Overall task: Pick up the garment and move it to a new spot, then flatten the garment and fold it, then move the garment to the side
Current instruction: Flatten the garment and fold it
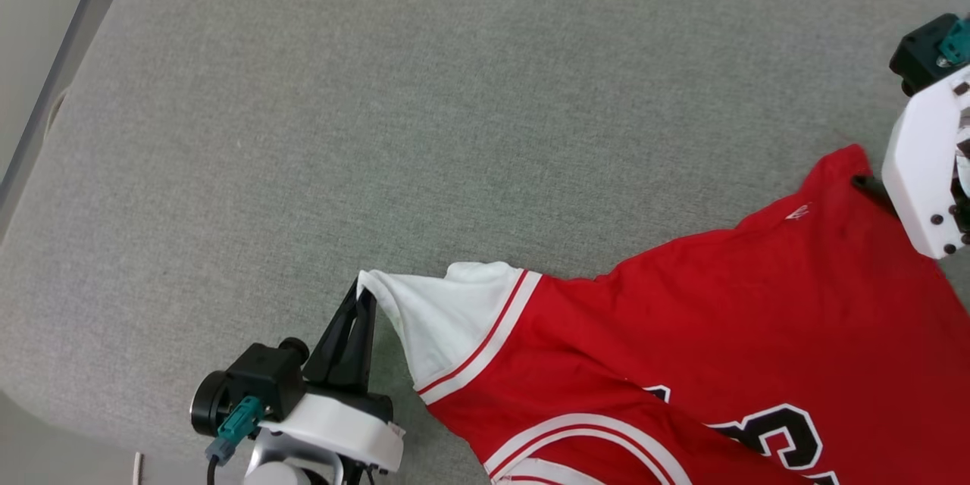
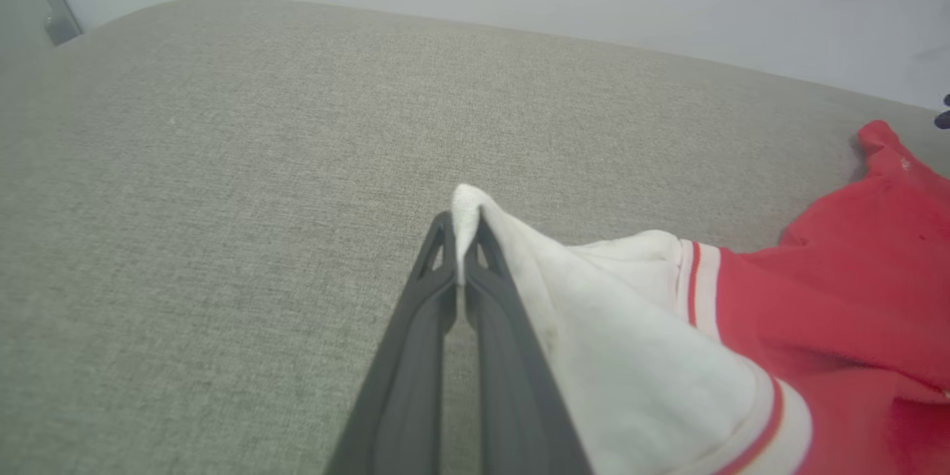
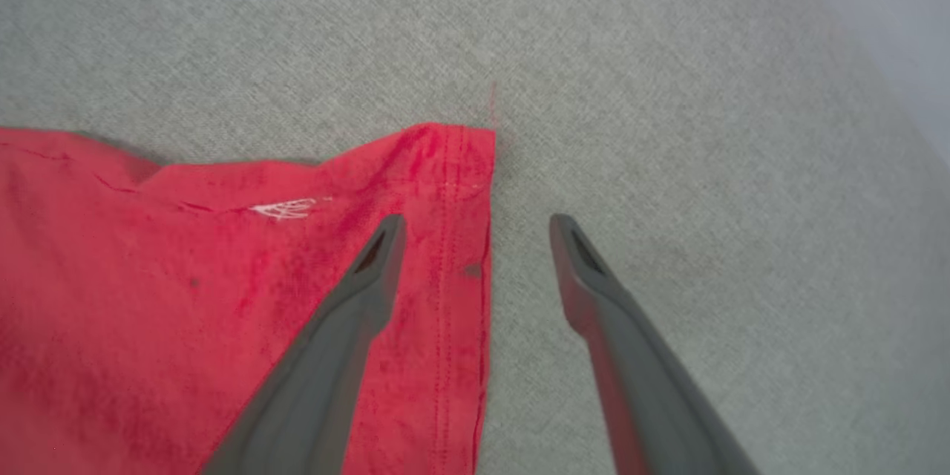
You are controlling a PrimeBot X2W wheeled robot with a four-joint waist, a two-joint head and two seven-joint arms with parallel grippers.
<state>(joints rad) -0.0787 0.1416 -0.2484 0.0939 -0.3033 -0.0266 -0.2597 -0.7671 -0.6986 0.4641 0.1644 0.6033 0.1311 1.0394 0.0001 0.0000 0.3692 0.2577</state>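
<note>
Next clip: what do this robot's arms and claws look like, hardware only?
The left claw has two long, dark grey fingers tapering to tips with slot cut-outs. Its wrist is a glossy white shell carrying a black camera block with a teal plug and dark cable. The right claw matches, behind a white casing with dark screw holes.

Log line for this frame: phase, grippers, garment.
phase: flattening, likely | left gripper: shut on sleeve tip | right gripper: open, straddling hem edge | garment: lying on grey cushion
</note>
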